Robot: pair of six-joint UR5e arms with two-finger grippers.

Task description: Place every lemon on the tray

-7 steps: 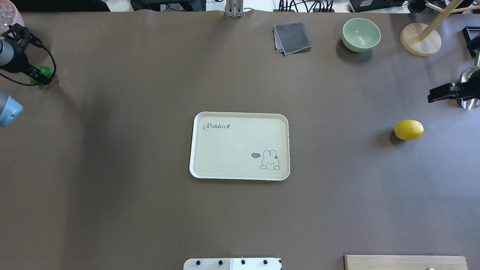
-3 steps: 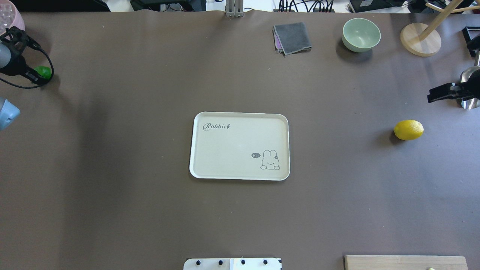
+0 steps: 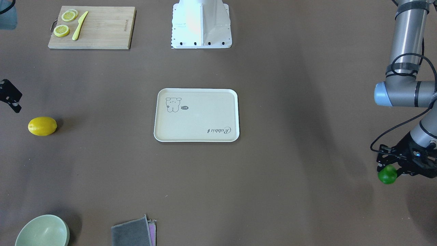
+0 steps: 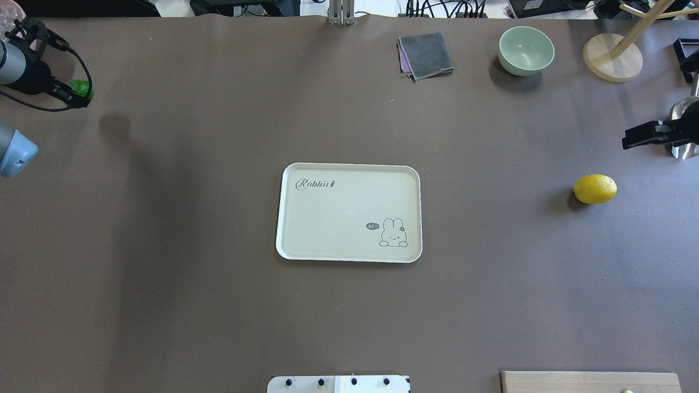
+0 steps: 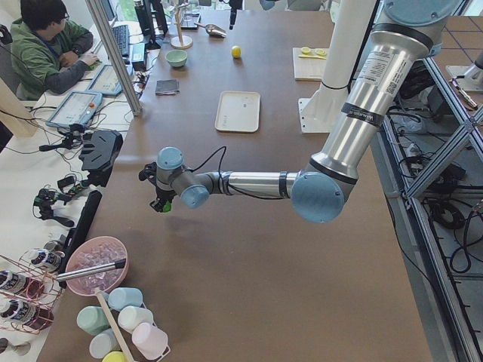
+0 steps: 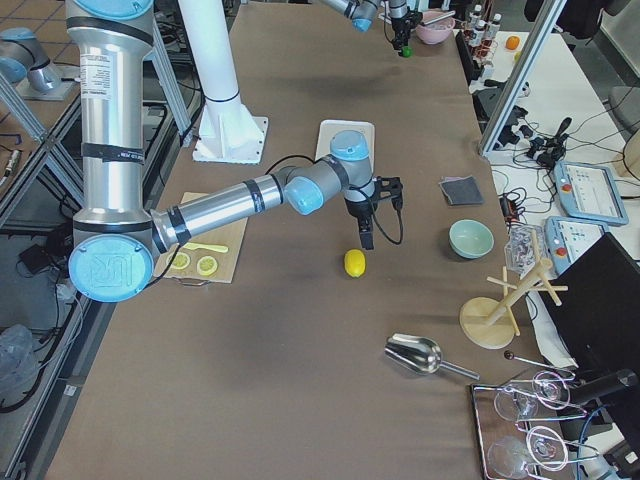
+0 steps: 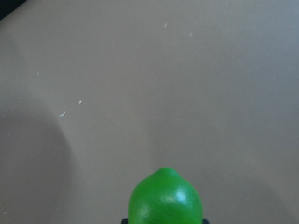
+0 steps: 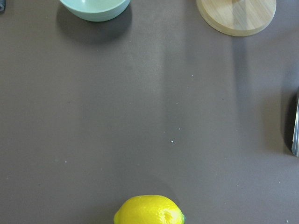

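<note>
The green lemon [image 3: 387,175] is in my left gripper [image 4: 77,94], which is shut on it and holds it above the table at the far left edge. It fills the bottom of the left wrist view [image 7: 166,198]. The yellow lemon [image 4: 594,189] lies on the table at the right; it also shows in the right wrist view [image 8: 149,210]. My right gripper [image 4: 628,141] hovers a little beyond it, empty, with no fingers showing in its wrist view. The cream tray [image 4: 338,213] sits empty at the table's centre.
A green bowl [image 4: 526,50], a folded grey cloth [image 4: 426,54] and a wooden stand [image 4: 611,57] line the far edge. A metal scoop [image 4: 685,128] lies by the right arm. A cutting board [image 3: 102,27] with lemon slices and a knife sits near the robot base.
My left gripper has risen with the green lemon and shifted slightly toward the centre; its shadow now falls apart from it on the table. The right arm has barely moved.
</note>
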